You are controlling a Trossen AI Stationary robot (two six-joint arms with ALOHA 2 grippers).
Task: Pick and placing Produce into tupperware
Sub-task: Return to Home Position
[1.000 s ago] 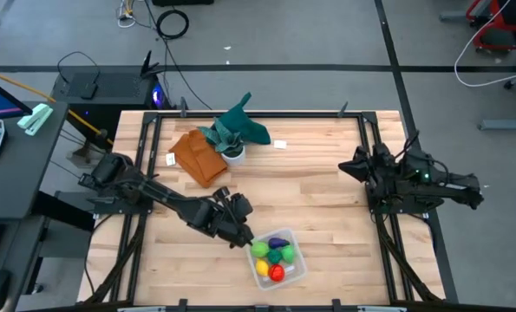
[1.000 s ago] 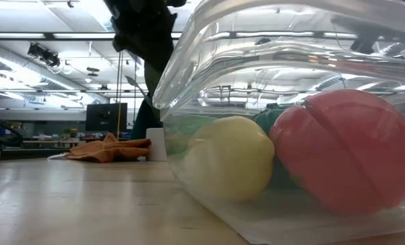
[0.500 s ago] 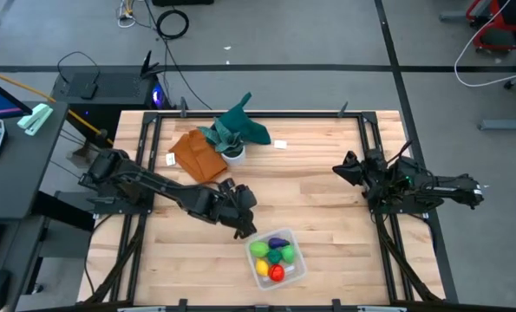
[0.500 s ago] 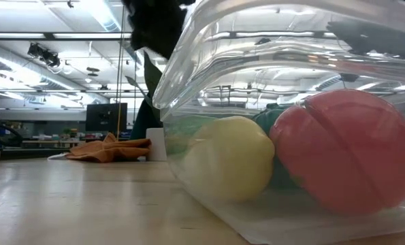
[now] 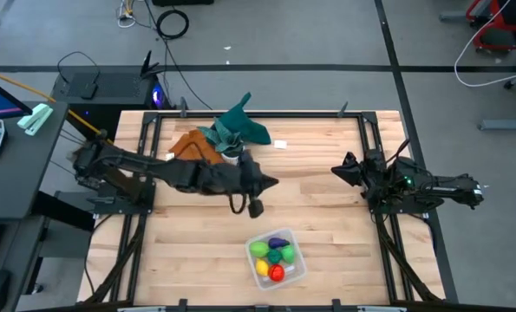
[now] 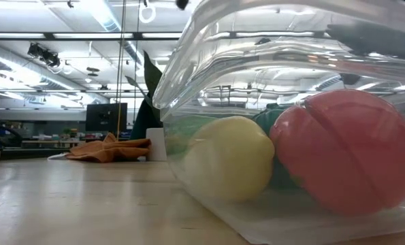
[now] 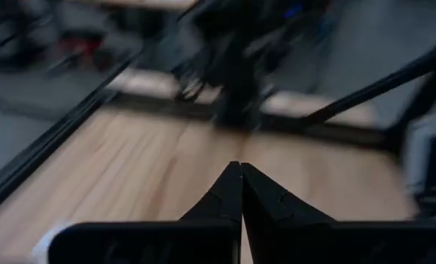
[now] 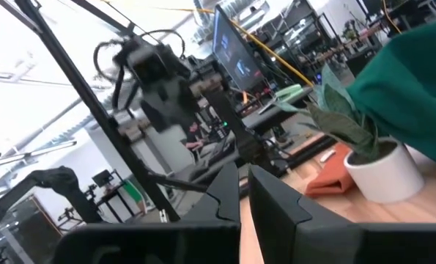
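Overhead, the tupperware point(image 5: 299, 263) stood upright and uncovered on the table point(image 5: 327, 225), near its 6 o'clock edge. All six pieces of produce lay inside it, packed close together. The purple piece point(image 5: 279, 243) sat at 12 o'clock, one green piece point(image 5: 259, 250) at 10 o'clock, another at 3 o'clock and a dark green one point(image 5: 282, 256) near the centre. The yellow piece point(image 5: 262, 268) was at 8 o'clock and the red piece point(image 5: 277, 274) at 6 o'clock.

The left end effector point(image 5: 269, 182) hung over the middle of the table, at 12 o'clock from the tupperware and well apart from it. Its fingers were pressed together tip to tip and held nothing. The right end effector point(image 5: 340, 169) was at the 3 o'clock edge, with its fingers closed to a sliver of gap, also empty.

A white pot point(image 5: 232, 154) of teal leaves stood toward 12 o'clock. An orange-brown cloth point(image 5: 188, 144) lay just beside it at 9 o'clock, partly hidden by the left arm.
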